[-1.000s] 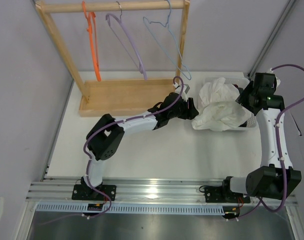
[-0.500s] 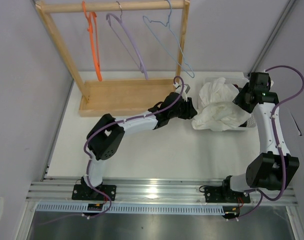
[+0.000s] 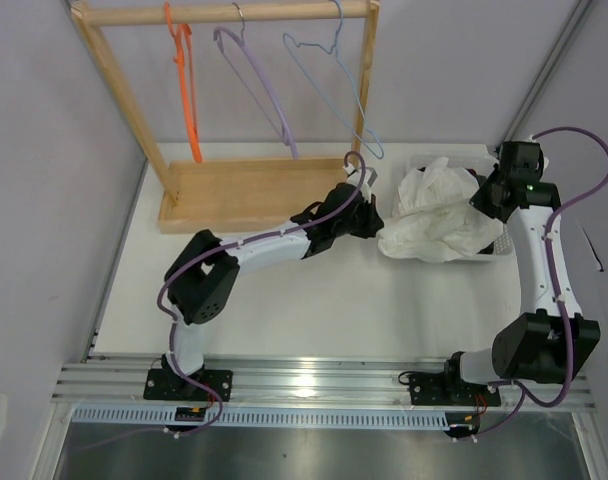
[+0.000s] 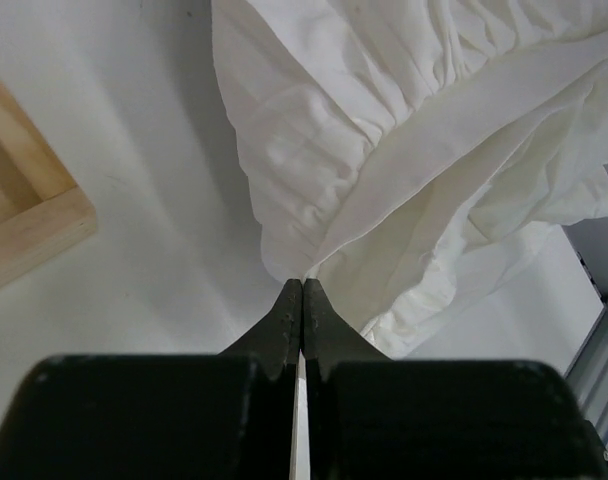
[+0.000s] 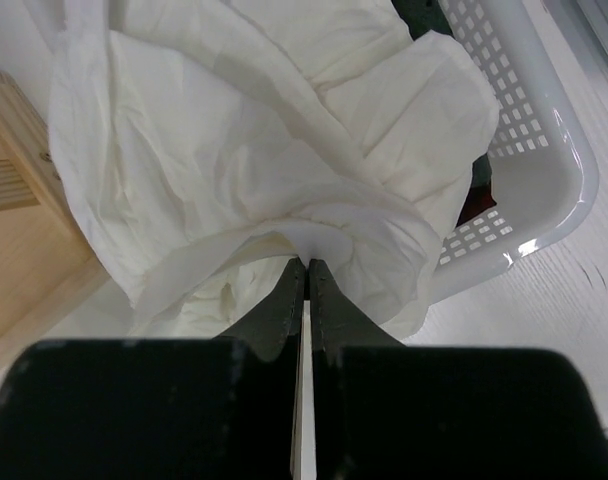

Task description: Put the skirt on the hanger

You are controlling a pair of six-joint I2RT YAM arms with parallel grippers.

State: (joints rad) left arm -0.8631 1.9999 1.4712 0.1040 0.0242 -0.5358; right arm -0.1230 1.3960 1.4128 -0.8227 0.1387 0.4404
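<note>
The white ruffled skirt (image 3: 439, 215) is bunched up, half in and half out of a white basket (image 3: 501, 246) at the right. My left gripper (image 3: 376, 222) is shut, its tips pinching the skirt's (image 4: 384, 150) lower left corner in the left wrist view (image 4: 302, 284). From the right, my right gripper (image 3: 483, 201) is shut on a raised fold of the skirt (image 5: 264, 150), with cloth bulging round its tips (image 5: 306, 262). The orange hanger (image 3: 187, 90) hangs at the left end of the wooden rail, far from both grippers.
A lilac hanger (image 3: 259, 90) and a pale blue wire hanger (image 3: 334, 90) hang on the same wooden rack (image 3: 244, 195). Its base lies just left of the skirt (image 4: 24, 210). The perforated basket (image 5: 544, 160) holds something dark (image 5: 479, 195) under the skirt.
Both grippers have closed on the skirt. The skirt's left edge has shifted slightly left, towards the left gripper.
</note>
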